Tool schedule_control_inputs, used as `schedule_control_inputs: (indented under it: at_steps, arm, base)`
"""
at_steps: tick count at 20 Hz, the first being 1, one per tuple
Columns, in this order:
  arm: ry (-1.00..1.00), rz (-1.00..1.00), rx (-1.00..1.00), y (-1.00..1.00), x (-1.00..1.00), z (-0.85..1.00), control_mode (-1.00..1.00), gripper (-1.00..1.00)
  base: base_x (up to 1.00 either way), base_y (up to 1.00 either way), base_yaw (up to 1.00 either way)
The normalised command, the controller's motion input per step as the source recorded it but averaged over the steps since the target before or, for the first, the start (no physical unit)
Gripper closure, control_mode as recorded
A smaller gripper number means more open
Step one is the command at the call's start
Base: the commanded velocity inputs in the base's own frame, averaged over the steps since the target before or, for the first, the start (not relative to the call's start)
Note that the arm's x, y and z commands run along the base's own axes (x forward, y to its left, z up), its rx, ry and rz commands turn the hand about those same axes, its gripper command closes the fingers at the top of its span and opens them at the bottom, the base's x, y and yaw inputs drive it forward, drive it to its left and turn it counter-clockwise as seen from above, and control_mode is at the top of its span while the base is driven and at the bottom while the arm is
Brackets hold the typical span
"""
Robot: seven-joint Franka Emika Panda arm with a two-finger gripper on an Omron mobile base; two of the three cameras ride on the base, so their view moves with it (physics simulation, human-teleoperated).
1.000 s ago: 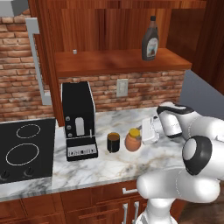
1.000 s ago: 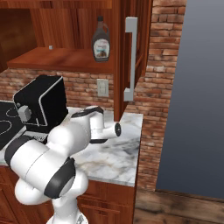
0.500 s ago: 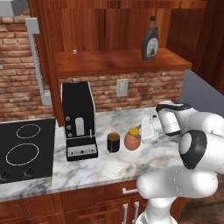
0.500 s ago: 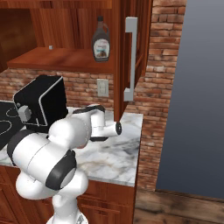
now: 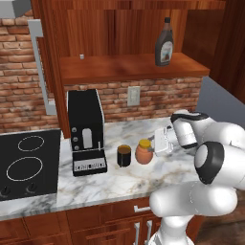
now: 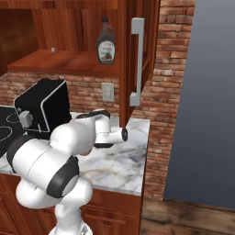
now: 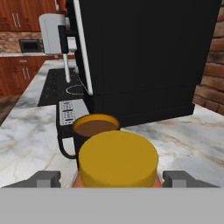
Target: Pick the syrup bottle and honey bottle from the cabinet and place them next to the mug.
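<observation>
- The honey bottle [image 5: 144, 151] — squat, ridged, orange-tan with a yellow cap — stands upright on the white marble surface [image 5: 119, 179], just beside the small dark cylindrical mug [image 5: 124, 155] and to the right of the tall black coffee machine [image 5: 85, 131].
- The two-finger gripper [image 5: 157, 141] sits level with the honey bottle's cap at its far side from the mug; in the hand view the two grey finger tips [image 7: 43, 179] flank the cap with a gap on each side, so the jaws stand open around it, gripping nothing.
- By the look of it the honey bottle is already placed next to the mug.
- The tall dark brown syrup bottle [image 5: 164, 44], narrow-necked with a black cap and pale label, stands upright on the shelf of the reddish-brown wooden cabinet [image 5: 129, 72] — well above the jaws and slightly right of them.
- The coming move likely turns on that: back off the cap, rise to the shelf, meet the bottle's vertical axis from the front.
</observation>
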Motion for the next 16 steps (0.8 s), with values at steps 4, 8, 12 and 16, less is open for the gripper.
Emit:
schedule_control_inputs:
  at_steps: [4, 8, 12, 16]
  arm:
    - [0.00, 0.00, 0.00, 0.00, 0.00, 0.03, -1.00, -1.00]
    - [0.00, 0.00, 0.00, 0.00, 0.00, 0.16, -1.00, -1.00]
    - [-0.03, 0.00, 0.00, 0.00, -0.01, 0.24, -1.00, -1.00]
    - [-0.05, 0.00, 0.00, 0.00, -0.08, 0.32, -1.00, -1.00]
  base:
    - [0.00, 0.00, 0.00]
    - [0.00, 0.00, 0.00]
    - [0.00, 0.00, 0.00]
    - [0.00, 0.00, 0.00]
